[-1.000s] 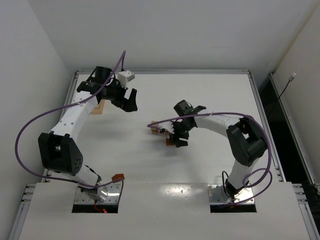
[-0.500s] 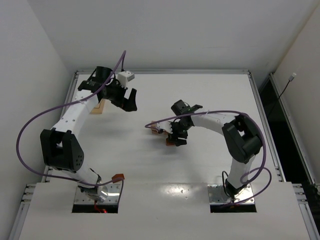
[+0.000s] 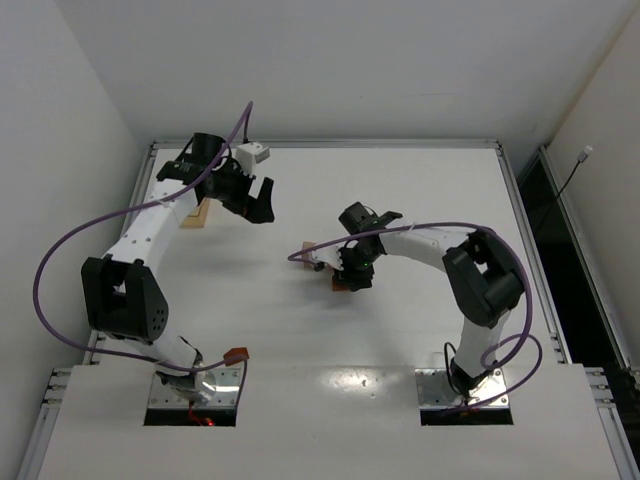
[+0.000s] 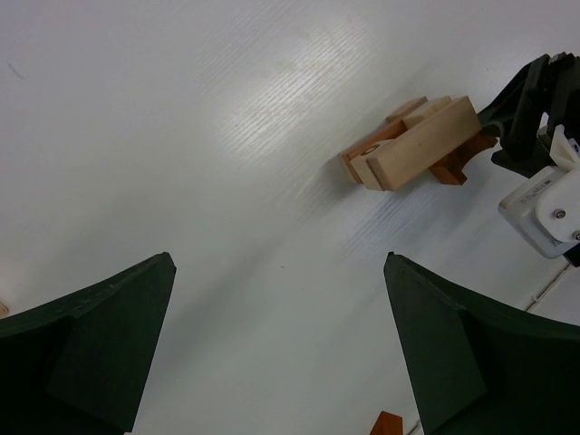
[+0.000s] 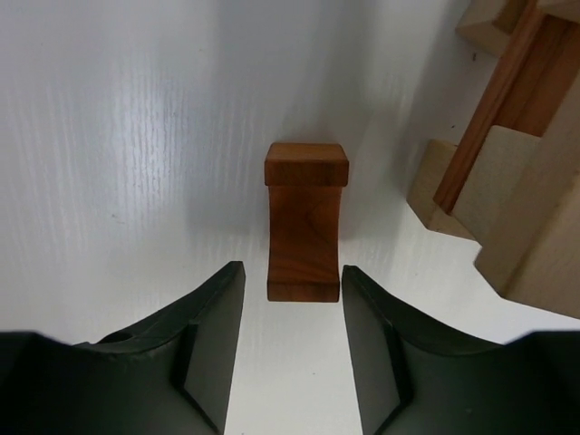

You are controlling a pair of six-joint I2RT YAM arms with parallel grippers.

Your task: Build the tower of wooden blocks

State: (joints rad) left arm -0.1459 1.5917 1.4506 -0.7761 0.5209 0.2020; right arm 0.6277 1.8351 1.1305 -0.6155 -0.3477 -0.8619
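**Right fingers (image 5: 213,335) astride the reddish-brown block (image 5: 304,222), not yet closed**

Over the last second my right wrist has crept a little toward the partly built wood block tower (image 4: 412,145) and settled. The block, on the desk (image 5: 136,136) just beside that stack, now sits in the gap between my fingers. They are partly open and grip nothing, so I judge the squeeze comes next. My right forearm reaches in low, wrist tipped down. My left fingers (image 4: 100,344) hang wide open and empty, well apart at the far left, barely moved.
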